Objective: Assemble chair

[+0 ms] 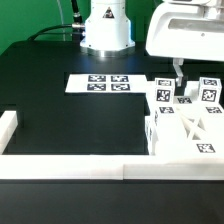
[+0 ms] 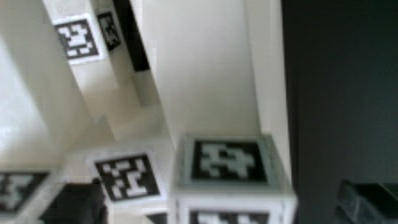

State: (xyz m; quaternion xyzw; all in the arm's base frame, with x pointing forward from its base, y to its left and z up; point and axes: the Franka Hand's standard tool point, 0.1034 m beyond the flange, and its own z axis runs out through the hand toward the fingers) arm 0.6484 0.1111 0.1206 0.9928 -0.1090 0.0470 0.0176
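On the black table [image 1: 70,125], the chair parts [image 1: 185,120] sit gathered at the exterior view's right, close against the long white rail [image 1: 60,166] that edges the near side of the table. The cluster is made of white plastic pieces carrying square black-and-white tags: a cross-braced frame [image 1: 190,135] stands nearest the rail, and several smaller tagged blocks [image 1: 165,92] lie just behind it, touching or nearly touching one another; how many are joined cannot be told from this view. The gripper [image 1: 178,78] hangs directly over these rear blocks, its slim fingers pointing down with the tips just above, or perhaps at, the top of the pieces; contact cannot be judged. Its jaws stand mostly open, and nothing is seen clamped between them. The bulky white wrist housing [image 1: 190,35] fills the upper part of the exterior view's right side, and the arm's round white base [image 1: 106,28] stands at the far edge of the table. The marker board [image 1: 100,84] lies flat toward the middle of the table, well apart from the rail and just beside the chair parts. The wrist view is blurred but shows white bars [image 2: 196,70] and tagged block faces [image 2: 228,160] close beneath the camera, with dark fingertips [image 2: 370,200] at the edge.
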